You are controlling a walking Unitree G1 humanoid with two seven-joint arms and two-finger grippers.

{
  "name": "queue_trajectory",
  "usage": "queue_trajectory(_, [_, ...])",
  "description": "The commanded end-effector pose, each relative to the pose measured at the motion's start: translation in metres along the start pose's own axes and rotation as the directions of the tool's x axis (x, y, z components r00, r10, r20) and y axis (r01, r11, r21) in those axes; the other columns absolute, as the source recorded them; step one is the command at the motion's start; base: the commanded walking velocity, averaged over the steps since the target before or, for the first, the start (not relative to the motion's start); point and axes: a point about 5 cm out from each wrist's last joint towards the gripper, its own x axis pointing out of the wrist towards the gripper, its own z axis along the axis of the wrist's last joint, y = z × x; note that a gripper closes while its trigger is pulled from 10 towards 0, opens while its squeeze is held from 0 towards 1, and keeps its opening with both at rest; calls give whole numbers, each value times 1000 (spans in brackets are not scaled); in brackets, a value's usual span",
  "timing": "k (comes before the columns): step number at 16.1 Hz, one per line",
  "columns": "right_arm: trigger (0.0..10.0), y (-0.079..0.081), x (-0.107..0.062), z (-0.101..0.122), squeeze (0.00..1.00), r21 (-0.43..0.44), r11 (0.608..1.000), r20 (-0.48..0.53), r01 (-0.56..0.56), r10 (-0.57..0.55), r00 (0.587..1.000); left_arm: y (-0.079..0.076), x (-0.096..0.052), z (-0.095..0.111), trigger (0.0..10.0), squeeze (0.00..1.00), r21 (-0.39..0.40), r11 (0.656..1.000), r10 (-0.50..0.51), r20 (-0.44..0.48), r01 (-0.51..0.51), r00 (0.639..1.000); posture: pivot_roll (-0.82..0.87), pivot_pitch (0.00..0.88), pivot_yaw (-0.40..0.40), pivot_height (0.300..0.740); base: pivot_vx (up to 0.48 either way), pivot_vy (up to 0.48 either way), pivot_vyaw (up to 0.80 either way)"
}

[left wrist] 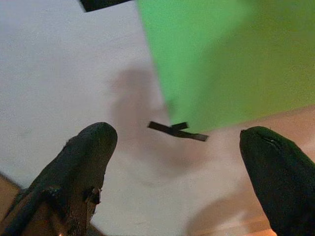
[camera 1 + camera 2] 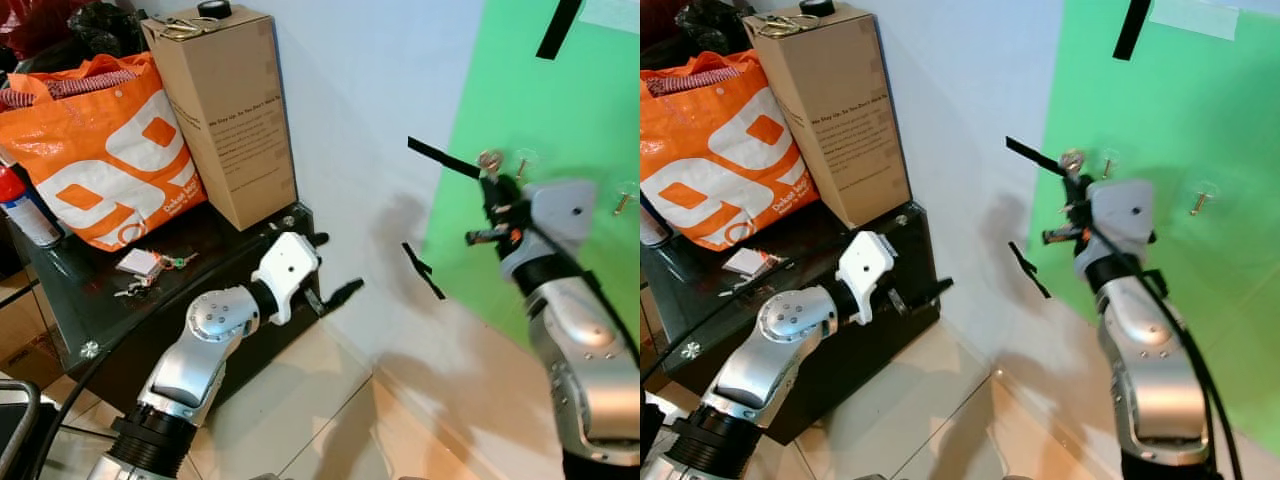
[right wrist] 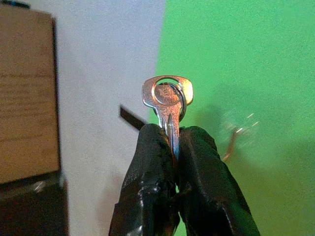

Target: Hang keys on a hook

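Observation:
My right gripper [image 3: 170, 140] is shut on a silver key [image 3: 167, 96]. The key's head and ring stand up above the black fingertips. In the left eye view the key [image 2: 489, 160] is held high against the green wall panel [image 2: 560, 110], just to the left of a small clear-based hook [image 2: 522, 165]; a second hook [image 2: 625, 200] sits farther right. In the right wrist view a hook [image 3: 235, 140] shows blurred beyond the key, apart from it. My left gripper [image 2: 335, 268] is open and held low beside the black table, with nothing in it.
A black table [image 2: 80, 300] at the left carries an orange shopping bag [image 2: 100, 160], a tall cardboard box [image 2: 225, 110] and another bunch of keys with a white tag [image 2: 150, 268]. Black tape strips [image 2: 422, 270] mark the white wall. Beige tiled floor lies below.

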Motion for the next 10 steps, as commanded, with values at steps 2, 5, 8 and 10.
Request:
queue_trajectory(2, [10000, -6, 3, 7, 0, 10, 1000, 20, 21, -22, 1000, 1, 0, 6, 10000, 0, 20, 999, -28, 5, 28, 1000, -188, 0, 102, 740, 0, 0, 0])
queue_trajectory(5, [10000, -10, 2, 6, 0, 10, 999, 8, 42, -42, 999, 1, -1, 5, 10000, 0, 21, 999, -34, 4, 34, 999, -192, 0, 104, 740, 0, 0, 0])
queue_trajectory(8, [10000, -7, 0, -5, 0, 2, 1000, -44, 27, -27, 999, 0, 0, 5, 10000, 0, 20, 999, -47, 3, 47, 999, -191, 0, 105, 740, 0, 0, 0])
queue_trajectory(10, [10000, -7, 1, -8, 0, 1, 1000, -53, 27, -27, 998, -1, 0, 5, 10000, 0, 21, 998, -53, 1, 53, 999, -190, 0, 105, 740, 0, 0, 0])
